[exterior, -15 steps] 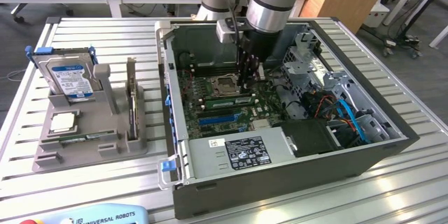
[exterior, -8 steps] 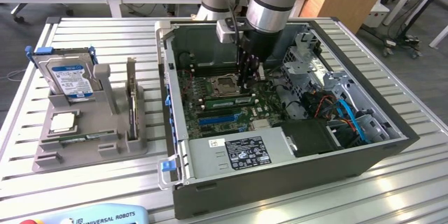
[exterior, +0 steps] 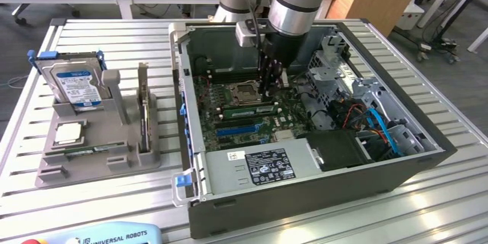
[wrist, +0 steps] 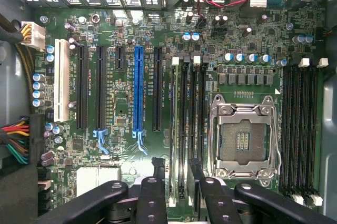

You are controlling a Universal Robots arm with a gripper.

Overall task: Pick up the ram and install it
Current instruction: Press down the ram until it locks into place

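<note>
- Broadly, the slatted counter (exterior: pixel 107 32) carried an open computer case (exterior: pixel 305 198) lying on its side, with a grey parts holder (exterior: pixel 99 161) close beside it toward the exterior view's left.
- The case walls rose on every side of the motherboard (wrist: pixel 121 24). The only free way in or out looked to be straight up. A metal drive cage (exterior: pixel 335 67) and loose cables (exterior: pixel 381 127) crowded the exterior view's right.
- The arm reached down into the case, and the end effector (exterior: pixel 268 92) hung low over the board just beside the empty processor socket (wrist: pixel 243 140).
- In the wrist view the end effector (wrist: pixel 176 167) sat astride the ram (wrist: pixel 178 129). The ram stood edge-on along the memory slot nearest the long expansion slots (wrist: pixel 138 87). It was not gripped, merely flanked.
- To seat it well, the stick probably needed to stay square to the slot, with its notch lined up. The push would go straight down and evenly along its length, since a tilt could jam one end.
- The neighbouring slots (wrist: pixel 197 119) lay just beside it, so there was little room for sideways drift.
- The white latch (wrist: pixel 175 61) at the slot's far end would be the check: both ends should snap shut once the ram was fully home.
</note>
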